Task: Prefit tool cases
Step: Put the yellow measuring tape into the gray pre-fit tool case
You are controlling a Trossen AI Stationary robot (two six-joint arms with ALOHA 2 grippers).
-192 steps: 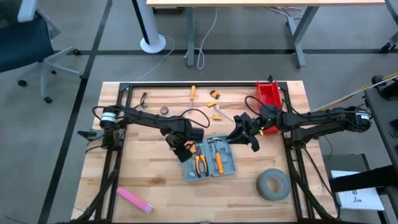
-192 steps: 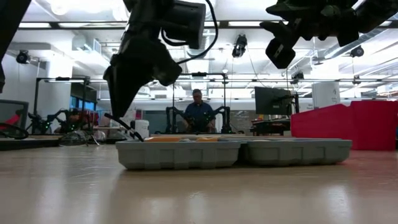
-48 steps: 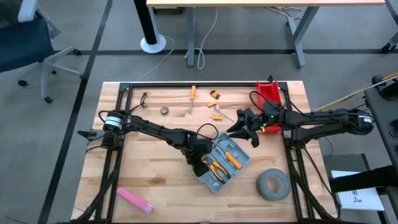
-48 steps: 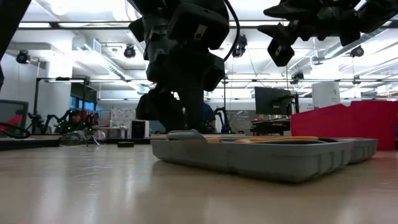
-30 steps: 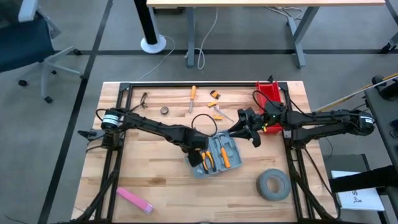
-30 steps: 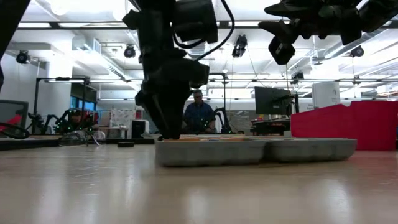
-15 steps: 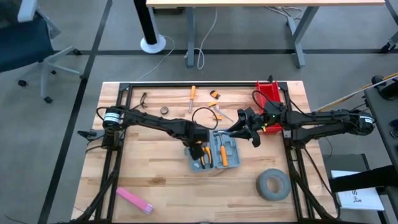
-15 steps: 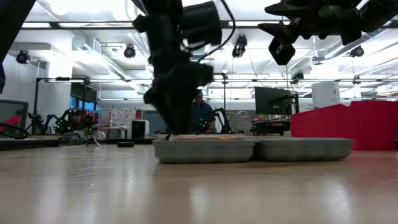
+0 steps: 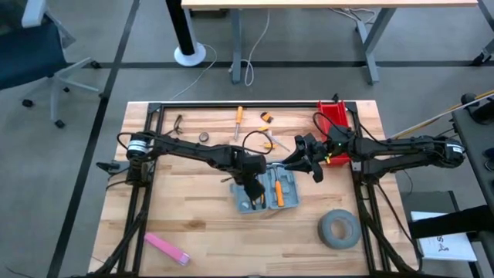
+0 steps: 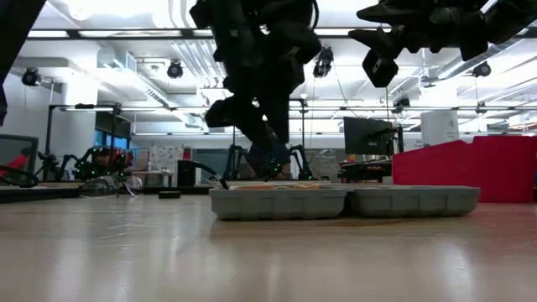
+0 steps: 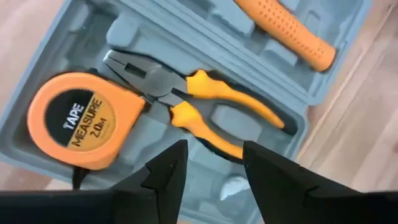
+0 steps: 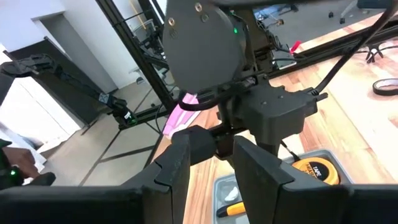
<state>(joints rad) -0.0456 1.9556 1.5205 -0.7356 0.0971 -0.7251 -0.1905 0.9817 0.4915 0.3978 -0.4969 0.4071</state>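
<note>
Your tool case (image 9: 265, 190) lies open and flat mid-table so its recesses face up. The left gripper (image 11: 211, 163) hovers over the pliers (image 11: 198, 107), jaws apart and empty. The right gripper (image 12: 210, 163) waits raised nearby, fingers slightly parted, holding nothing.

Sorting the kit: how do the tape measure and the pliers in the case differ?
The tape measure is a round orange body with a black face; the pliers are long, with grey jaws and orange handles. The tape measure bears lettering; the pliers show none. Both lie in the open case.
</note>
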